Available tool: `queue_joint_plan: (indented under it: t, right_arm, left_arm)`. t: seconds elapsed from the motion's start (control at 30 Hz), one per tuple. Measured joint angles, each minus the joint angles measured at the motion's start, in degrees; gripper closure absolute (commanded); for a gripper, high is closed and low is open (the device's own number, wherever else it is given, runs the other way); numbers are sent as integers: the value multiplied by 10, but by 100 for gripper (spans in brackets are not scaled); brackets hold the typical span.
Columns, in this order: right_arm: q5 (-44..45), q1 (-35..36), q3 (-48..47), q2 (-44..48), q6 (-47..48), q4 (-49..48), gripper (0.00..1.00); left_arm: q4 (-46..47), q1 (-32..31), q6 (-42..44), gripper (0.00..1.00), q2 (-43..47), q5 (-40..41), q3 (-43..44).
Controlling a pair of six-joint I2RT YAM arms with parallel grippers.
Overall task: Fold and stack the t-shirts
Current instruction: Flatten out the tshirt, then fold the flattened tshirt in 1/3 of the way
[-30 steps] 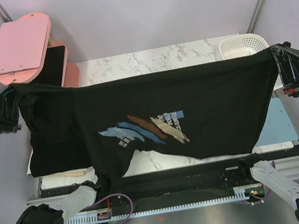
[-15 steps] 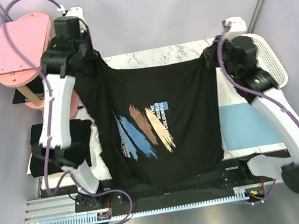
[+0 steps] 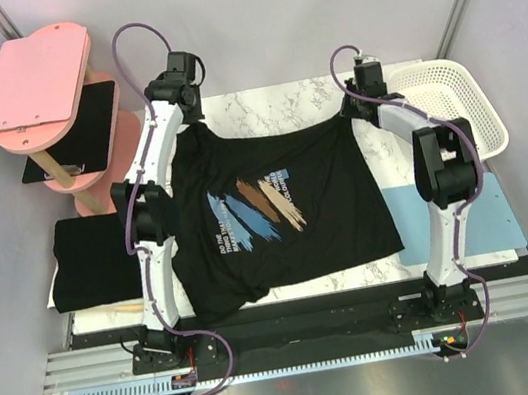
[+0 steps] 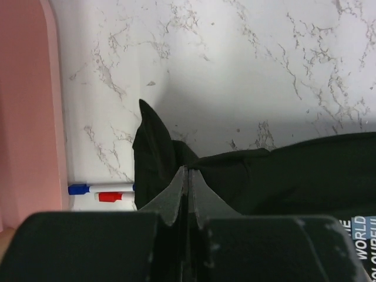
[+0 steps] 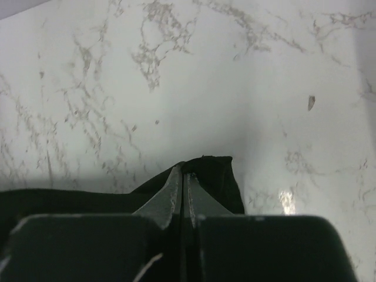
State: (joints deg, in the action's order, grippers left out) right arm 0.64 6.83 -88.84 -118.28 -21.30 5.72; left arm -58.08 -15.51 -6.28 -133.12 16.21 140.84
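A black t-shirt (image 3: 290, 234) with slanted blue, white and tan streaks lies spread on the marble table (image 3: 269, 105), print up. My left gripper (image 3: 194, 128) is shut on its far left corner (image 4: 158, 153). My right gripper (image 3: 351, 110) is shut on its far right corner (image 5: 214, 176). Both corners sit low over the table's far part. A second black t-shirt (image 3: 92, 262) lies folded at the left edge.
A pink stand (image 3: 31, 79) holding a black board (image 3: 75, 128) is at the far left. A white basket (image 3: 451, 105) is at the far right. A light blue mat (image 3: 470, 214) lies on the right. Two markers (image 4: 100, 192) lie by the stand's base.
Both arms have swung from high and wide down to the table's far part. The shirt went from hanging stretched in the air to lying spread on the table.
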Motion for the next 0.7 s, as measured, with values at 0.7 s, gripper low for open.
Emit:
queue_joint_plan:
  t: [0.7]
  right_arm:
    - [-49, -42, 20, 22, -19, -31, 100]
  left_arm:
    - [44, -3, -3, 98, 101, 23, -188]
